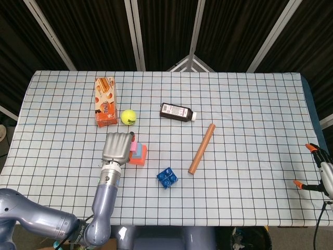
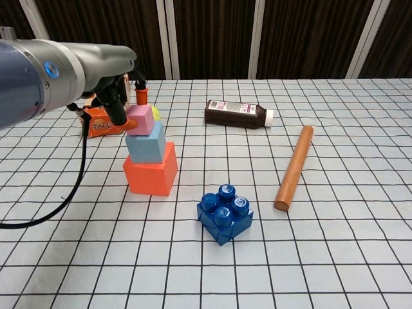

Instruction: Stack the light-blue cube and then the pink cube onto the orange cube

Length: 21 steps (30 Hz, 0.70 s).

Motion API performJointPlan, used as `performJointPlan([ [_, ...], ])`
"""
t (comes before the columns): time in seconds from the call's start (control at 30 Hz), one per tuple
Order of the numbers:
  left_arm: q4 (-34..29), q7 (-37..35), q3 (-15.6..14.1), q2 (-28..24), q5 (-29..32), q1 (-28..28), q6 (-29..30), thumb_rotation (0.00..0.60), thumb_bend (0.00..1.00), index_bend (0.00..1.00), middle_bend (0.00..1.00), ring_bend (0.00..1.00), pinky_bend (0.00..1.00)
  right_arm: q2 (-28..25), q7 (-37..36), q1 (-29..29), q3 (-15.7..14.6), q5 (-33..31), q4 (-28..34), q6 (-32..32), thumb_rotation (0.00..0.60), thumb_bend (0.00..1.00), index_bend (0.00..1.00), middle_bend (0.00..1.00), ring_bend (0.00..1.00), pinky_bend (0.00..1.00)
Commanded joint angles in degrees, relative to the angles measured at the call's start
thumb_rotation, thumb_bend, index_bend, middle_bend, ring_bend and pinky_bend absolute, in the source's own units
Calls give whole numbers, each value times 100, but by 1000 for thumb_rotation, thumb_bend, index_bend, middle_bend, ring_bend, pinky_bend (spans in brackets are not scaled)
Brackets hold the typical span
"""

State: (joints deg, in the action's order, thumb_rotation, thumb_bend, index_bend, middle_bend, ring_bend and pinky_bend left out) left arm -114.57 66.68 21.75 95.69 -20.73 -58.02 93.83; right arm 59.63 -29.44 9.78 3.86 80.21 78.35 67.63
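Note:
In the chest view the orange cube [image 2: 151,172] stands on the table with the light-blue cube [image 2: 147,144] on top of it. The pink cube [image 2: 140,120] sits level on the light-blue one. My left hand [image 2: 123,96] reaches in from the left and still pinches the pink cube between its fingertips [image 2: 141,96]. From the head view the left hand [image 1: 117,146] covers most of the stack; only parts of the pink, light-blue and orange cubes [image 1: 142,155] show. My right hand [image 1: 322,171] hangs off the table's right edge, fingers spread, empty.
A blue studded brick [image 2: 224,213] lies in front and right of the stack. Further right lies a brown wooden rod [image 2: 294,167], with a dark bottle [image 2: 238,114] on its side behind. A tennis ball [image 1: 128,116] and an orange snack box [image 1: 104,102] stand behind the stack.

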Motion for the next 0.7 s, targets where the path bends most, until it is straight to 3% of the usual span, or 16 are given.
performJointPlan([
  [0.03,4,-4,-10,0,-4,-7,-7,600,334,421,820,795,902,-1,-5,1,1,-1,-1,-2,600,70,0,42,29,119],
  [0.5,-118,1,-64,-89,-70,-30,21,600,195,377,806,784,892,-8,7,9,5,-8,18,-19,600,70,0,42,29,120],
  [0.6,-233,-25,-62,-179,-182,2,145,600,194,308,792,772,883,-10,8,12,3,-5,21,-25,600,70,0,42,28,120],
  [0.7,-342,-38,-70,-279,-265,45,261,600,194,174,775,765,878,-10,16,15,0,-2,25,-30,600,70,0,42,29,120],
])
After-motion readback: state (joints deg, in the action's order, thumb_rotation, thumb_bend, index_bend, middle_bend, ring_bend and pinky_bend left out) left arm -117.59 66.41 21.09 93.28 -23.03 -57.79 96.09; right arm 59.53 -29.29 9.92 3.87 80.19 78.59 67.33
